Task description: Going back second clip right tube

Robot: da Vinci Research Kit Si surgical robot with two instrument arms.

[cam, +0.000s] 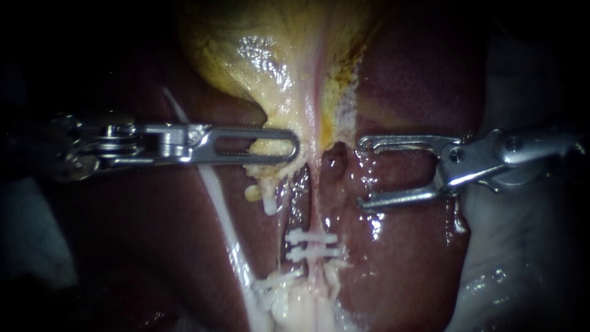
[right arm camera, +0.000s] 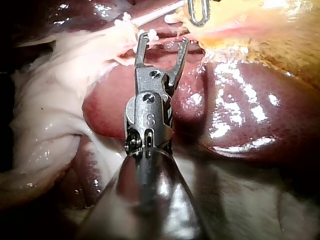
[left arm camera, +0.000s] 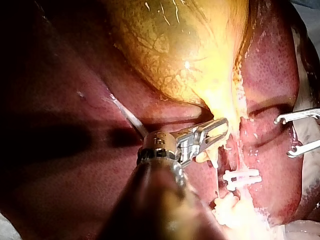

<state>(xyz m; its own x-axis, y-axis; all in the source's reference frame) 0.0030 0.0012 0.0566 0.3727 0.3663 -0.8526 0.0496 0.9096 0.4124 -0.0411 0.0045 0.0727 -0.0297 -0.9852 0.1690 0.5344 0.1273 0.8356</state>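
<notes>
**Left instrument**: its long slotted jaws are pressed together on the pale yellow neck of the gallbladder. Tissue shows through the slot and along the jaw edges. Judgement: this hold draws the neck aside and off the liver, so the tube below it is stretched and exposed.

**Tube:** it runs from the gallbladder neck down the middle of the endoscope view, with dark openings cleared on either side. Two white clips cross it close together, the upper clip and the lower clip. Both appear to sit squarely across it. The endoscope view does not settle whether this is the task's right tube. A white strand runs aslant beside it, free of both instruments.

**Right instrument**: the jaws are spread wide with hooked tips and nothing between them, and no loaded clip is visible. They stand over the liver just beside the tube, level with the bare stretch between the gallbladder neck and the upper clip, and they touch neither. The right wrist view confirms the gap between the jaws.

**Assessment:** empty, spread jaws standing apart from the tube fit the going-back step, with the clips already in place. The left hold is best kept steady to maintain tension.

**Risk:** the hooked tips lie close over the wet liver surface and could snag it on any sideways drift.
</notes>
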